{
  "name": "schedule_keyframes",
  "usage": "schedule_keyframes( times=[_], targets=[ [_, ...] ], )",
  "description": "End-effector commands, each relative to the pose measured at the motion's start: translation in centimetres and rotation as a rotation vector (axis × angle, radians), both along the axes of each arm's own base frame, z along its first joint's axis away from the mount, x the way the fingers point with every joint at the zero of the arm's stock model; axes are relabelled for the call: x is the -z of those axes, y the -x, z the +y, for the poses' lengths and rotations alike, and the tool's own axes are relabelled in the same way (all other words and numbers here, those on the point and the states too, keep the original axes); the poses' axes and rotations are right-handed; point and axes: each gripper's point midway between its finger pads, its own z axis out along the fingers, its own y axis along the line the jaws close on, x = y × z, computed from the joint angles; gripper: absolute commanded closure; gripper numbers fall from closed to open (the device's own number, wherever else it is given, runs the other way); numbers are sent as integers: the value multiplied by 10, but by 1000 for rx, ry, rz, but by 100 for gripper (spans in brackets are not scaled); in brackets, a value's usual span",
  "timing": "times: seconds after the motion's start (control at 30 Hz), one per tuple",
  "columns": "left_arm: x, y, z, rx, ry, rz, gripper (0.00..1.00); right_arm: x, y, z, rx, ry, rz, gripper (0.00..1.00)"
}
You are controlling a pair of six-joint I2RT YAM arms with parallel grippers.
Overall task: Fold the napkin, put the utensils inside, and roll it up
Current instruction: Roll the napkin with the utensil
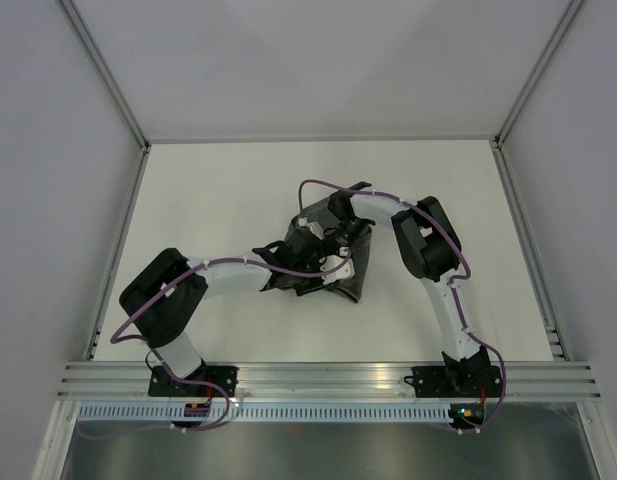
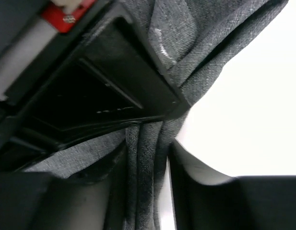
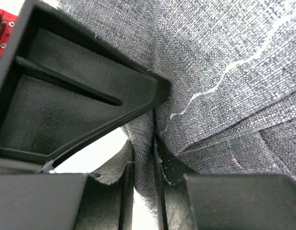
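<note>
- White table [image 1: 238, 180] fills a booth of pale grey walls [image 1: 318, 60], with a ribbed aluminium rail [image 1: 328, 378] along its near edge carrying the two arm bases.
- From the rail, the left arm [image 1: 228, 272] reaches inward and to the right. The right arm [image 1: 443, 300] rises, bends and comes back to the left. Their wrists meet just right of the table's middle.
- At that meeting point lies the napkin [image 1: 350, 278], a bunched dark grey heap on the table, partly under both wrists.
- The left gripper [image 2: 147, 153] has several upright folds of the napkin between its fingers. The jaws stand narrow around them.
- A thin sliver of white table shows between the cloth and one finger, so I cannot tell whether this gripper is really pinching the folds.
- Just beyond those folds in the left wrist view is a black finger [image 2: 114, 91] of the other gripper, lying against the cloth. A small red part [image 2: 66, 14] shows at the top edge.
- The right gripper [image 3: 144, 153] is clamped on a narrow fold of the napkin, with the cloth pressed between both fingers.
- Above that pinch the fabric spreads wide and flat across the right wrist view, with a lighter stitched line [image 3: 217, 88] running slantwise over it.
- A black finger of the left gripper touches the cloth beside the fold.
- Beyond the napkin, the far half of the table runs to the back wall.
</note>
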Motion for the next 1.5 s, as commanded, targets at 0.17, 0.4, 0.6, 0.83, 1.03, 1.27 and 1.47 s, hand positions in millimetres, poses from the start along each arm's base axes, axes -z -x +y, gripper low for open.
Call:
schedule_keyframes(
  times=[0.17, 0.4, 0.6, 0.83, 1.03, 1.27, 1.47],
  targets=[
    [-4, -6, -8, 26, -25, -1, 86, 56, -13, -30, -96, 127, -119, 100],
    [4, 1, -12, -36, -104, 176, 98, 44, -33, -28, -31, 121, -202, 90],
    [-5, 6, -25, -31, -42, 248, 98, 8, -62, -28, 86, 54, -295, 56],
    [-11, 12, -29, -18, 14, 334, 98, -37, -99, -35, 233, -25, -379, 48],
    [-10, 19, -29, -18, 60, 432, 98, -69, -135, -58, 381, -77, -468, 47],
    [-12, 20, -28, -41, 122, 566, 98, -111, -151, -97, 476, -140, -682, 48],
    [-15, 18, -26, -45, 174, 645, 98, -131, -121, -104, 397, -225, -832, 49]
  ],
)
